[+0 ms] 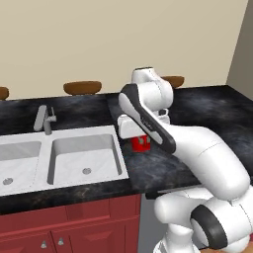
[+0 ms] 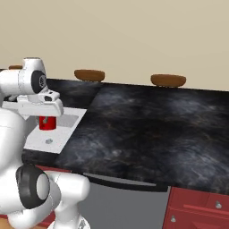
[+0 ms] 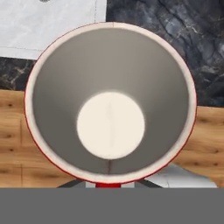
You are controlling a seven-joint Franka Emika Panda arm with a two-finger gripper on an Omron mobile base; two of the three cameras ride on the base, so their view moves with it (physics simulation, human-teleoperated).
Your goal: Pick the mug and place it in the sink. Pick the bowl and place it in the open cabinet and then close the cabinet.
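The small red mug hangs upright under my hand, just right of the sink, at the counter's front part. My gripper is shut on the mug's handle. In the right base view the mug shows below the gripper, in front of the sink. The hand view looks straight down into the mug, with its pale inside and cream bottom; a corner of the sink lies at the upper left. The bowl and the cabinet are out of view.
A grey faucet stands behind the sink. Dark brown oval shapes sit along the back wall. Black counter stretches to the right. Red drawer fronts run below the counter.
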